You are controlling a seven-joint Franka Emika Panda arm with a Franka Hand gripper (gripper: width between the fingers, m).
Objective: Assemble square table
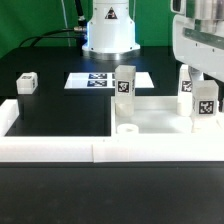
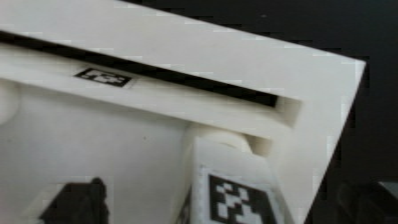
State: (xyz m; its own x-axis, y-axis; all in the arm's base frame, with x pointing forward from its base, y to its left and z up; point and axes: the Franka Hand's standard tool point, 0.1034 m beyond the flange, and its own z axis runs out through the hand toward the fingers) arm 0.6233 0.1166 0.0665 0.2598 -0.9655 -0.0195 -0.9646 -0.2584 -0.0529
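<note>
Okay, gripper (image 1: 204, 68) at 2 o'clock in exterior view, fingers (image 2: 80, 198) spread, pinching nothing. Slab (image 1: 150, 115) at 4 o'clock, against wall (image 1: 60, 150). Leg (image 1: 204, 100) upright on slab under gripper, clear of both fingers. Second leg (image 1: 185, 84) just behind, at its 11 o'clock. Third leg (image 1: 123, 82) upright at slab's 10 o'clock corner. Loose leg (image 1: 26, 82) at 9 o'clock on table.
</note>
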